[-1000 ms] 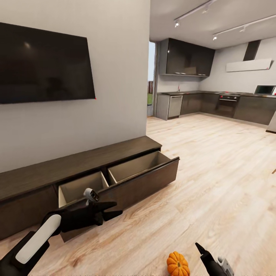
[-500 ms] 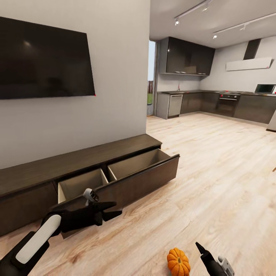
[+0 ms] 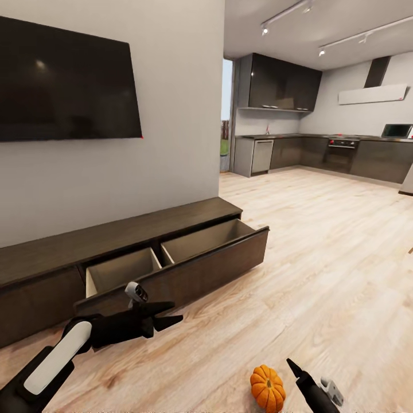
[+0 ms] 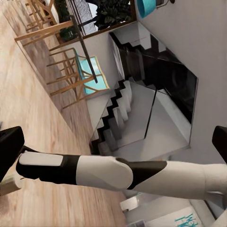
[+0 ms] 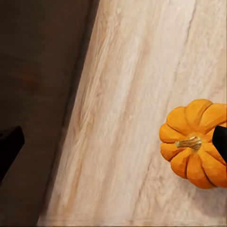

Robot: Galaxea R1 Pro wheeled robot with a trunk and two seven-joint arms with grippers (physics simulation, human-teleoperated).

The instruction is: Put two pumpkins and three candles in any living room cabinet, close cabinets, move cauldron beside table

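The long, low dark-brown cabinet (image 3: 115,238) runs along the wall under the television, with one wide drawer (image 3: 189,261) pulled out and its two beige compartments bare. My left gripper (image 3: 175,312) hangs open in front of that drawer front with nothing between its fingers. An orange pumpkin (image 3: 267,388) sits on the wood floor at the bottom of the head view. My right gripper (image 3: 298,374) is open just right of it; in the right wrist view one finger (image 5: 220,142) overlaps the pumpkin (image 5: 191,142) at its side. The candles and cauldron are out of view.
A black television (image 3: 63,83) hangs on the pale wall above the cabinet. Light plank floor (image 3: 321,258) stretches right toward a dark kitchen (image 3: 321,155). The left wrist view looks past a white and black arm link (image 4: 113,172) at stairs (image 4: 118,113) and wooden chairs (image 4: 71,66).
The whole head view has shifted slightly, so the camera moved. My right gripper's finger has edged a little closer to the pumpkin. The left gripper holds its pose.
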